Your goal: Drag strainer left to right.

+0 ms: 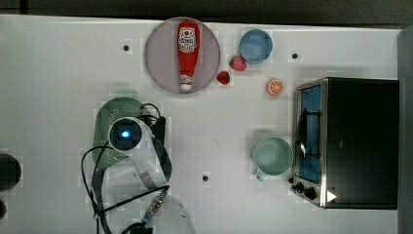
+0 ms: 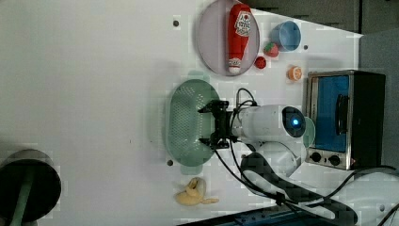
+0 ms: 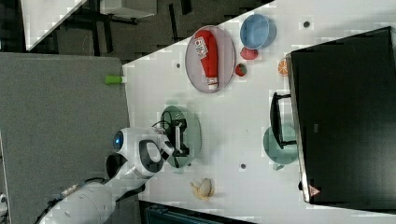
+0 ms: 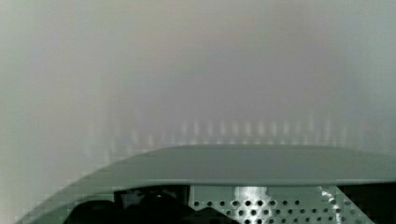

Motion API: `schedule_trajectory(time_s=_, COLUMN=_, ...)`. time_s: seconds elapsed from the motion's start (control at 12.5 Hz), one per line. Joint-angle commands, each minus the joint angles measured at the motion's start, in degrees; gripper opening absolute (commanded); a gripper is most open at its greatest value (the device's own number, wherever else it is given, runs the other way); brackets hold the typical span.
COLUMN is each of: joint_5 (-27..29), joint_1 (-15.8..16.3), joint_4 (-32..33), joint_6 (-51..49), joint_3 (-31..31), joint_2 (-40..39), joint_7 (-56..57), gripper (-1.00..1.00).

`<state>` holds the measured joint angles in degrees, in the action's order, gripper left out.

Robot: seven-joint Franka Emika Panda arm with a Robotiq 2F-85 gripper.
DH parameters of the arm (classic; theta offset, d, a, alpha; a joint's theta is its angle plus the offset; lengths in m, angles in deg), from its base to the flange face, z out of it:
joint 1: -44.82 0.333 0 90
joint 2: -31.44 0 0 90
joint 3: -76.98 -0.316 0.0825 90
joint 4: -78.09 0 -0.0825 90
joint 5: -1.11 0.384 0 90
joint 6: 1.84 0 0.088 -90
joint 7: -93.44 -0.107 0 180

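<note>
Now 2 strawberries, 1 orange slice, 1 ketchup bottle lying on its plate; gripper, jaws spread wide, inside the strainer at the top view's left.

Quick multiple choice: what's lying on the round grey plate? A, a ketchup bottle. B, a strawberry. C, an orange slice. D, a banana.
A: the red ketchup bottle lies across the plate, while the banana, orange slice and strawberries sit on the table off the plate.
</note>
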<state>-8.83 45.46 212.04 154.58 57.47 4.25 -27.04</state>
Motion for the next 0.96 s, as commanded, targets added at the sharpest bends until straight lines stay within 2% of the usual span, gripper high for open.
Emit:
schedule_trajectory(time_s=0.08, joint_5=0.2, joint_1=-3.9, joint_4=1.5, joint_6=0.1, joint_3=1.5, joint_2=2.7, joint_7=6.2, gripper=1.0)
schedule_trajectory(time_s=0.48, joint_5=0.2, joint_1=-6.7, joint_4=3.8, joint_6=0.1, joint_3=6.0, joint_2=4.9, joint_7=13.0, gripper=1.0)
schedule_trajectory(time_s=0.96, joint_5=0.2, joint_1=-8.6, joint_4=4.0, joint_6=0.3, joint_3=13.7, joint_2=5.5, joint_7=23.6, gripper=1.0)
